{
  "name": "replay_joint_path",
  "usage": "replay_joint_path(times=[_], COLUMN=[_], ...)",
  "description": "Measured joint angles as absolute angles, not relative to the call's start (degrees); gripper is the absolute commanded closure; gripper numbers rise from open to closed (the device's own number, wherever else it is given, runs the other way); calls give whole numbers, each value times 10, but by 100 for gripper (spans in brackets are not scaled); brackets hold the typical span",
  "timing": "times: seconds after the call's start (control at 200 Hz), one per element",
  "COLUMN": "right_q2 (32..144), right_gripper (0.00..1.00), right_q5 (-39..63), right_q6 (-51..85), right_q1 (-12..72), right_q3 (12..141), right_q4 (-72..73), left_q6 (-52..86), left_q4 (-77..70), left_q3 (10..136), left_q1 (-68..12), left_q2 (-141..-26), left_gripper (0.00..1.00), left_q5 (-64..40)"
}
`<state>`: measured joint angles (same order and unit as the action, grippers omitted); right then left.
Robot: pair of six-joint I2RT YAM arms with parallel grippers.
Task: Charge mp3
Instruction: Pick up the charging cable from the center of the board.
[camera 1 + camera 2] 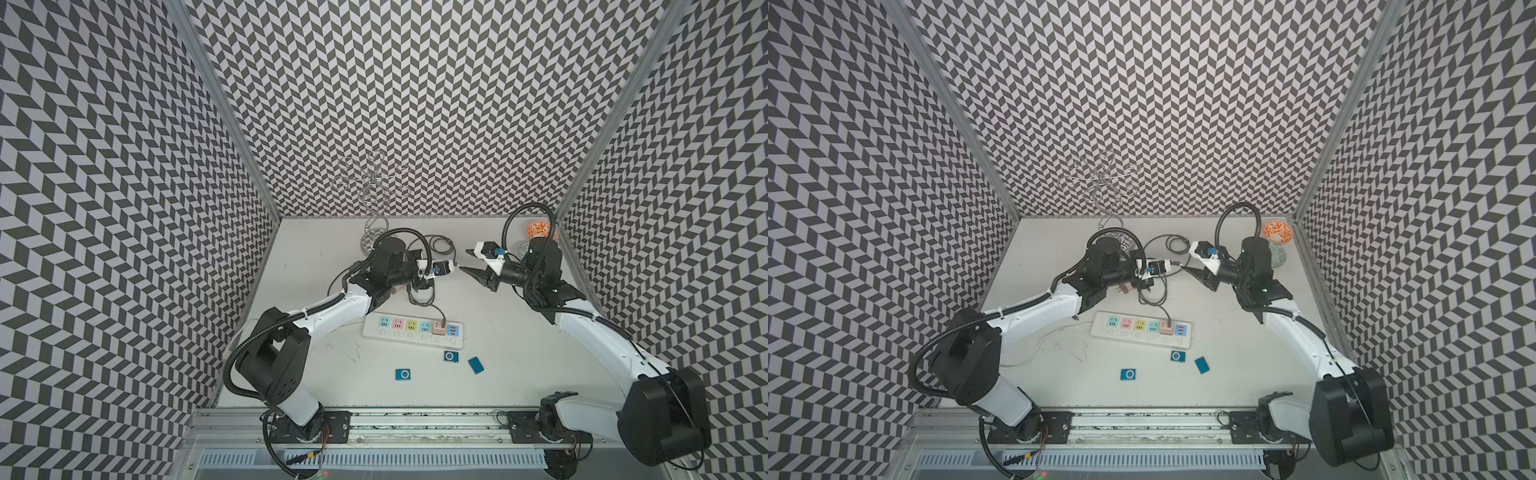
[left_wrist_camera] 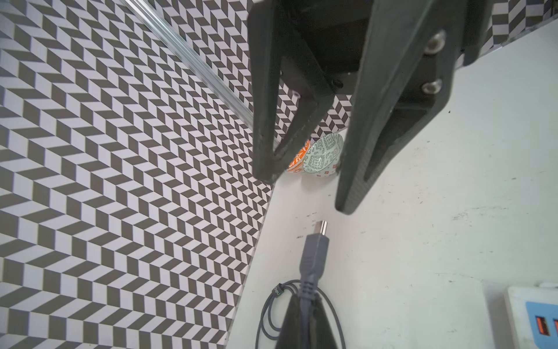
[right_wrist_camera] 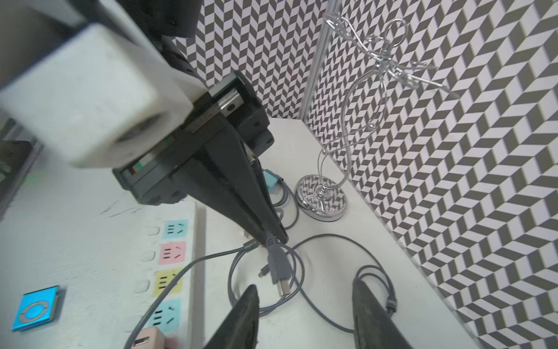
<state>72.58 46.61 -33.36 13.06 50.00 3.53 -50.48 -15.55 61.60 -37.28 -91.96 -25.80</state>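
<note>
Left gripper [image 3: 268,232] is clenched on the grey cable [image 3: 327,235] just behind its plug [image 2: 315,250], holding it up off the table [image 1: 498,353]. The plug's metal tip points at the right gripper [image 2: 305,189], whose jaws are spread and hold nothing. The tip sits right at the mouth of those jaws and no contact is visible.

The rest of the cable lies in loose loops on the table under and behind both grippers. Its far end goes into a beige adapter [image 1: 438,328] on the white power strip [image 1: 413,332].

Three blue mp3 players lie flat on the table on the near side of the strip, well apart from both grippers:
- one [image 1: 402,374] toward the left
- one [image 1: 451,356] just beside the strip's right end
- one [image 1: 476,365] next to that, lying at an angle

A chrome wire stand [image 1: 370,241] is at the back, behind the left arm. An orange bowl [image 1: 540,230] and a green patterned bowl [image 2: 323,155] sit in the back right corner, and the right arm partly hides the green one in both top views.
</note>
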Motion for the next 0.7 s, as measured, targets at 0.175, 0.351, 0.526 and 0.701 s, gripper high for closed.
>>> replay_joint_path(times=[0.175,0.351,0.526,0.701], right_q2=[751,764,769,774], right_gripper=[55,56,57,63], right_q5=[487,501,521,535], right_q6=[-326,-317,-302,-295], right_q1=[131,131,131,133], right_q3=[502,521,530,530], right_q4=[11,0,4,4], left_q6=[-534,-557,-571,-577], left_q4=[-199,-223,-239,-242], left_q3=[596,583,571,570], left_q1=[-375,-380,-388,-390], left_q2=[-912,-904,-899,-899], left_gripper=[100,100,100,100], left_q5=[-236,-229,-225,-222])
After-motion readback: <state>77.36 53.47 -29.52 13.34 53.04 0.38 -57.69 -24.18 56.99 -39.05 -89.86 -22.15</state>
